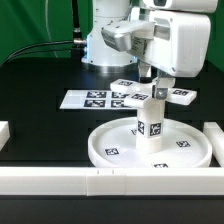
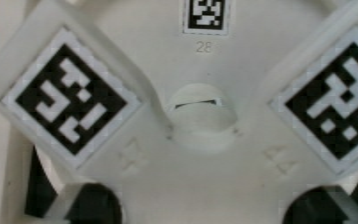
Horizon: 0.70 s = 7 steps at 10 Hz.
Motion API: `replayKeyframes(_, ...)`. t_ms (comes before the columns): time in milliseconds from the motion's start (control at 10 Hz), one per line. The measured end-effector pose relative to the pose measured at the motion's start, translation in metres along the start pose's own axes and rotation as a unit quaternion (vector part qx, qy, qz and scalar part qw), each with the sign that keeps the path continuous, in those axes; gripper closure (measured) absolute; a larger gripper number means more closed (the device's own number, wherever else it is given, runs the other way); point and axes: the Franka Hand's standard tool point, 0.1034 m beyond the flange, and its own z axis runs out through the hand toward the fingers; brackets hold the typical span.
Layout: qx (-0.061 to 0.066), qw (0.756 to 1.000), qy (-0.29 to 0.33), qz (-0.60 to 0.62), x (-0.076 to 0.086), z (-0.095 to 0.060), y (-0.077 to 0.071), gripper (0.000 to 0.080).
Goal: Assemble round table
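Note:
The large rimmed round disc [image 1: 108, 150] lies flat near the front of the table. The short cylindrical leg [image 1: 151, 126] stands upright at its middle, tags on its sides. The cross-shaped four-armed piece [image 1: 178, 96] sits level on top of the leg. My gripper [image 1: 153, 86] comes down on its hub. In the wrist view the cross piece [image 2: 197, 110] fills the picture, with a tagged arm on either side. The gripper [image 2: 215, 205] has its black fingertips [image 2: 96, 205] against both sides of the white piece and is shut on it.
The marker board [image 1: 90, 98] lies flat behind the disc. A long white border rail [image 1: 60, 181] runs along the front edge, with more rail pieces at the exterior view's right [image 1: 215, 135] and left [image 1: 3, 132]. The robot base [image 1: 105, 35] stands at the back.

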Motion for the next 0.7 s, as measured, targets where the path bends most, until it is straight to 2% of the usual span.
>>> replayKeyframes(200, 0.0, 0.997, 0.0, 0.083, 0.0003, -0.0002, 0.0001, 0.036)
replayKeyframes(400, 0.003, 0.983, -0.001, 0.183, 0.0002, -0.0003, -0.001, 0.0359)
replayKeyframes(700, 0.008, 0.938, -0.002, 0.347, 0.0045, -0.0011, -0.0036, 0.0359)
